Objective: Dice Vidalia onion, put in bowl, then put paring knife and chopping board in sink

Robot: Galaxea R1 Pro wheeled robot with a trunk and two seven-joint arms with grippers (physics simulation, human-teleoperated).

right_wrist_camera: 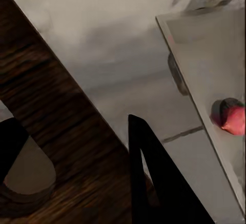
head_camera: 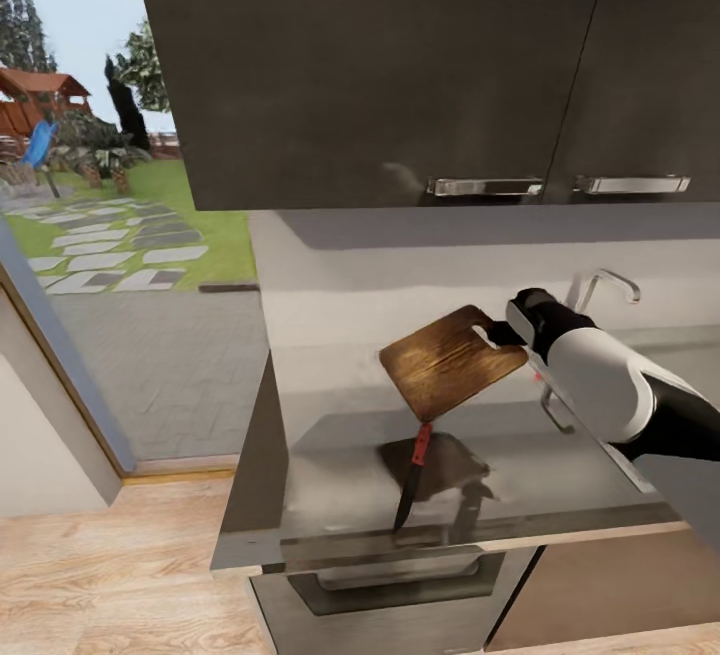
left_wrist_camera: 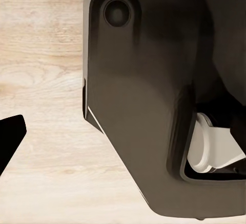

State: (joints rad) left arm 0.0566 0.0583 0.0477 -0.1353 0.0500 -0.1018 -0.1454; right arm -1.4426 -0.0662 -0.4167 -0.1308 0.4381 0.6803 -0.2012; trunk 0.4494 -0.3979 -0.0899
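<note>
My right gripper [head_camera: 498, 335] is shut on the slot end of the chopping board [head_camera: 450, 363] and holds it tilted in the air above the countertop [head_camera: 330, 475]. In the right wrist view the board [right_wrist_camera: 51, 101] runs between my dark fingers [right_wrist_camera: 154, 183]. Under the board, the paring knife [head_camera: 412, 475] lies on the countertop, its orange-red handle to the rear and its blade pointing at the front edge. The Vidalia onion [right_wrist_camera: 234, 119] rests in the sink [right_wrist_camera: 205, 44]. The chrome tap [head_camera: 607, 285] rises behind my right arm. One dark left fingertip [left_wrist_camera: 10, 137] hangs over the wood floor. The bowl is out of view.
Dark upper cabinets [head_camera: 400, 65] with metal handles hang low over the counter. The countertop ends at the left [head_camera: 250, 455] beside a large window onto a garden. A drawer front [head_camera: 400, 585] sits under the counter. A dark part of the robot's body [left_wrist_camera: 154, 106] looms in the left wrist view.
</note>
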